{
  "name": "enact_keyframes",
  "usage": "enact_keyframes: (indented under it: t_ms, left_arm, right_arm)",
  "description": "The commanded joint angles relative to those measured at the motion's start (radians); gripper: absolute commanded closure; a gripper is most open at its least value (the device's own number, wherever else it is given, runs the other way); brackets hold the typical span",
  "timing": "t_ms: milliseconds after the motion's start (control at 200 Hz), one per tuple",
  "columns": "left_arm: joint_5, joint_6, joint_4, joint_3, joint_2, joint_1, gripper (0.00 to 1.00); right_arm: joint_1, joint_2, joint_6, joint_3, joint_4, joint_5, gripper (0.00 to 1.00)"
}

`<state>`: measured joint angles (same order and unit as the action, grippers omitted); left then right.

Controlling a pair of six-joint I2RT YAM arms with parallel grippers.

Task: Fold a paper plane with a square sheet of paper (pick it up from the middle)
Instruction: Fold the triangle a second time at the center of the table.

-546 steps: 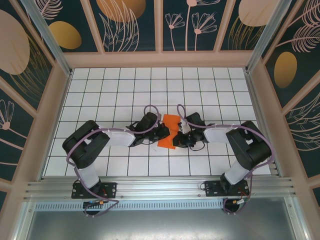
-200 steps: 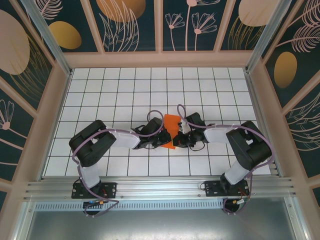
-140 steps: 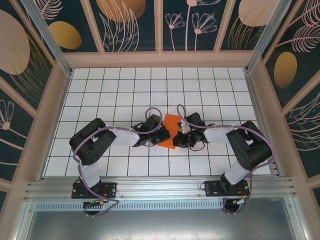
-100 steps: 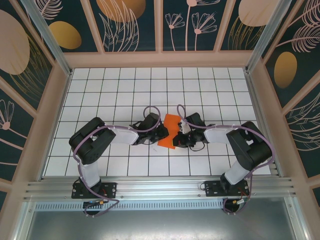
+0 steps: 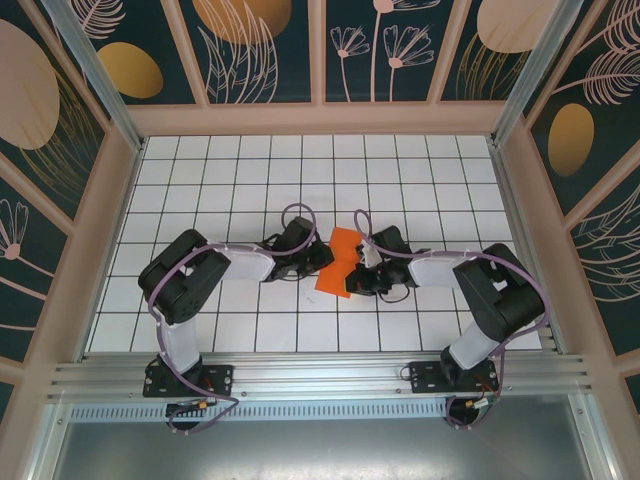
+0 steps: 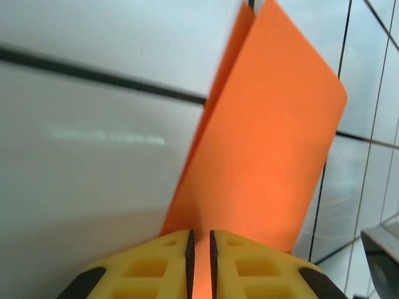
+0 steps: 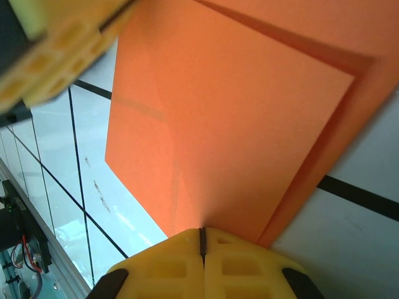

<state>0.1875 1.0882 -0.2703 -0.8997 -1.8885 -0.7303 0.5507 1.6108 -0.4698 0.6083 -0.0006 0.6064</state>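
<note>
Right pincer clamps the folded orange sheet; left pincer barely parted around its edge

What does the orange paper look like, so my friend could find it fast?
Find the white tiled table. Near its middle two robot arms reach toward each other, and the orange paper sits between them, pinched by the right claw. It's bright orange and folded, unlike the white tiles.

White worktop gridded in black, boxed by dark teal wall panels with peach leaves and flowers; aluminium rail along its near edge.
</note>
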Motion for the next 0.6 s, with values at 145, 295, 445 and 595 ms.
enact_keyframes:
  t_ms: [145,295,445,595]
  left_arm:
    - [-0.119,-0.072,0.120,-0.061,-0.037,0.048,0.78]
    - [-0.105,-0.083,0.105,-0.048,0.022,0.051,0.76]
    - [-0.005,-0.077,0.018,-0.005,0.078,0.043,0.79]
    - [0.109,-0.070,-0.085,0.012,0.066,-0.002,0.86]
  right_arm:
    - [0.002,0.021,0.037,-0.059,-0.157,-0.115,1.00]
    - [0.002,0.018,0.036,-0.055,-0.157,-0.116,1.00]
    - [0.003,0.020,0.036,-0.042,-0.157,-0.114,1.00]
    - [0.002,0.008,0.028,-0.033,-0.144,-0.101,1.00]
